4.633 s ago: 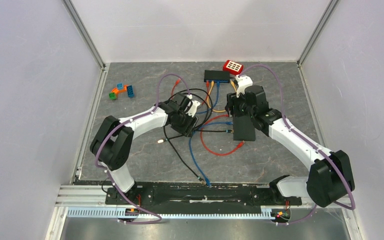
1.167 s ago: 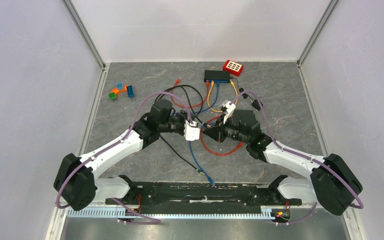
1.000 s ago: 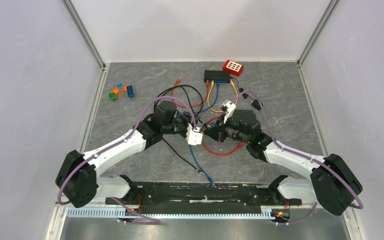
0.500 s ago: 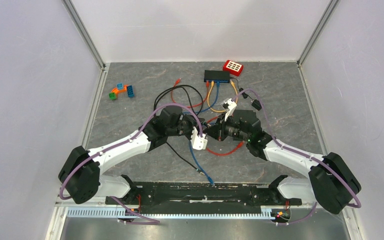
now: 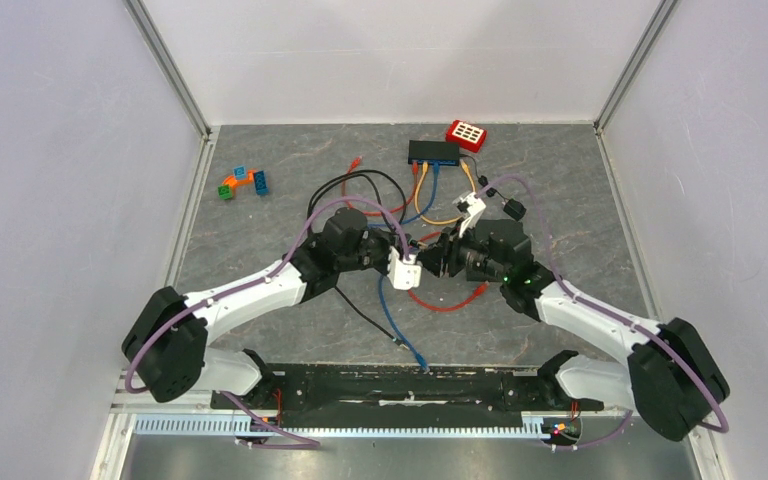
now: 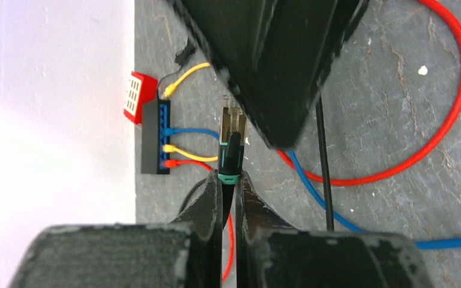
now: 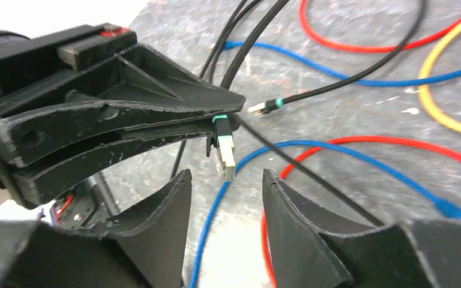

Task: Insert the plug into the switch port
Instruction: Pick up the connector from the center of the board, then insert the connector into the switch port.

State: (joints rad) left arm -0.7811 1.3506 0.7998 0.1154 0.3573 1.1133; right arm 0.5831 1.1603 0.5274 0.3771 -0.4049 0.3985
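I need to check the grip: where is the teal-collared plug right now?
In the left wrist view the plug sticks out of the shut left tool, mid-table, just before the open right tool, well short of the switch.

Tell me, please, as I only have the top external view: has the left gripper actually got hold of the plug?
Observer: Yes. In the left wrist view the left gripper is shut on the rear of the plug, at its teal collar.
Operator: Thank you. Is the right gripper gripping it too?
Observer: No. The right wrist view shows the right gripper open, with one finger on either side of the plug's tip and a gap on both sides.
Operator: Is the plug lined up with the switch?
Observer: Not yet. In the left wrist view the switch lies off to one side of the line along which the plug points.
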